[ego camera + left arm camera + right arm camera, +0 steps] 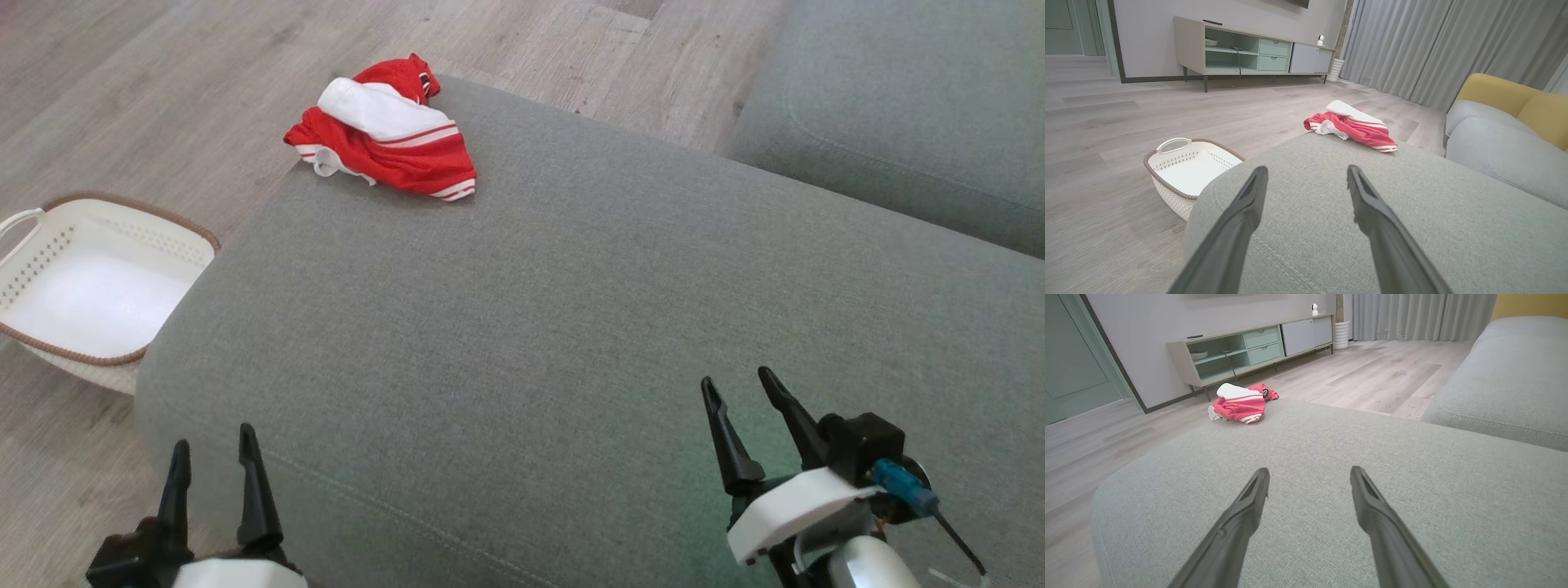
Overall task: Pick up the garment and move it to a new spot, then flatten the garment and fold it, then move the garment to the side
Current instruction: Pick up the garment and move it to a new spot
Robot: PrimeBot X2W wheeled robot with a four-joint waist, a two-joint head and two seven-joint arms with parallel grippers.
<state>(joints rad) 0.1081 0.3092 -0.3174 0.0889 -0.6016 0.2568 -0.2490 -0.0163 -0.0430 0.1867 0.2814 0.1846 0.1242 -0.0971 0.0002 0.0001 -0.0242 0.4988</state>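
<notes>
garment [384,135]: crumpled red-and-white heap, far-left corner of grey cushion [588,327], right at the edge.
left gripper [213,437]: jaws released, empty, well apart from the garment.
right gripper [735,377]: same.
risk: long reach; a nudge likely pushes it onto the floor [163,82].
risk 2: a one-layer pinch probably drags it still bunched.

Under my left fingers [1237,228] spreads a grey fabric cushion [1331,212]. Beyond their tips, a pale wood-plank floor [1126,114] runs to a low cabinet [1241,53] against a white wall [1147,24]. To their right hang grey curtains [1433,45], with a grey sofa [1502,155] and its yellow back [1494,90].
</notes>
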